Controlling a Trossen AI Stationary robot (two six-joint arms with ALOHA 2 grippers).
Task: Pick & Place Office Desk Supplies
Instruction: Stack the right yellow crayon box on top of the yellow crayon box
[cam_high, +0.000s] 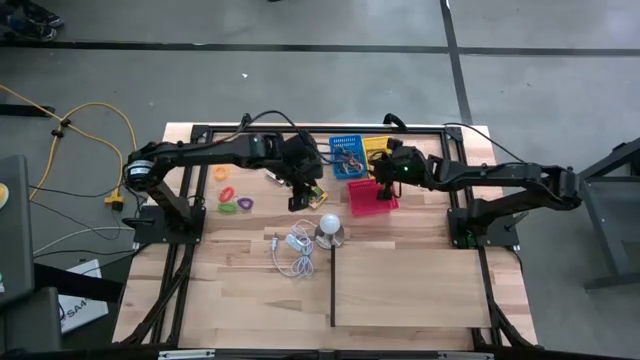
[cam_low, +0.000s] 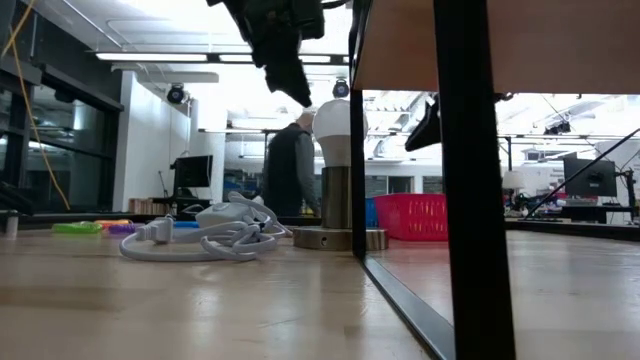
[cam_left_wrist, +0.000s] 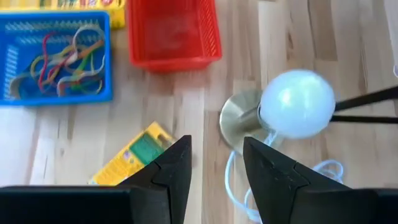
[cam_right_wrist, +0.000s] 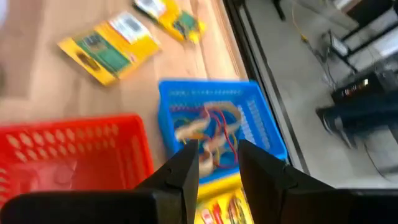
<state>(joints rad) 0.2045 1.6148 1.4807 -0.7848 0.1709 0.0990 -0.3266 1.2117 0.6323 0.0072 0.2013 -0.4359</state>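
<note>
Office desk supplies lie spread over the far half of the wooden worktop (cam_high: 400, 290): thin tan, red and green rubber bands (cam_left_wrist: 59, 59) fill the small blue plastic basket (cam_left_wrist: 12, 93), little coloured plastic rings (cam_high: 232, 198) lie at the far left, and a flat yellow-and-green rectangular packet (cam_left_wrist: 134, 155) lies near the middle.

The left pincer (cam_left_wrist: 214, 165) hangs above this packet with its two fingers apart and nothing between them, so the step in hand seems to be the reach for a pick. Next it must move away to another yellow packet, farther back and left, clear of the white round bulb on its silvery base (cam_left_wrist: 297, 102).

The right pincer (cam_right_wrist: 217, 165) hovers over the far part of the red plastic basket (cam_right_wrist: 68, 155), just in front of the blue basket, fingers apart and empty.
</note>
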